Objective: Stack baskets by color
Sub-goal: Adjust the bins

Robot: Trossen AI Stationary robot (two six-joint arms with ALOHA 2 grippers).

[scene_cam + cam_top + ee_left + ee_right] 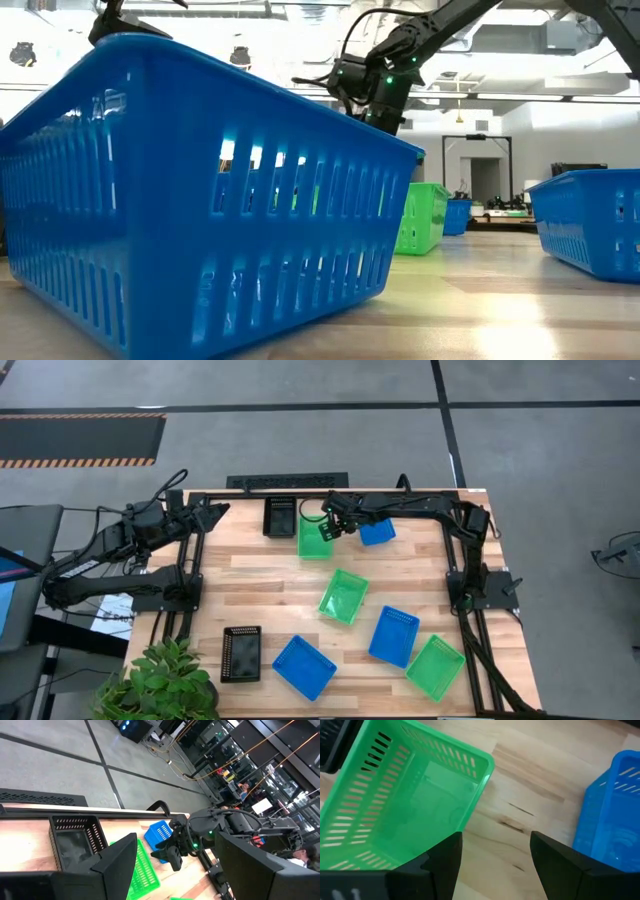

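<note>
Eight baskets on the worktop (260, 575), none stacked yet. Green: one at the far edge (314, 537), one mid-worktop (343, 596), one near the front right corner (435, 667). Blue: one far (377, 531) just beside the far green, two toward the front (394, 636) (304, 667). Black: one far (280, 516) just left of the far green, one front left (241, 653).

Right claw (330, 528) hangs over the far green basket's right wall, fingers spread, nothing in them. Its wrist view looks down on the bare wood between that green basket (405, 805) and the blue one (610, 815). Left claw (212, 512) is parked at the far left corner, also released and empty.

Handling, my read: thin perforated plastic, light, a bit flexy, smooth enough to skid on the wood if nudged. Best hold is probably pinching one side wall at the rim, one finger inside, one outside, mid-length so it doesn't swing. Tapered walls should nest easily if it's dropped in roughly square. Risk: a sideways bump shoves the green one into the black or blue neighbour.
</note>
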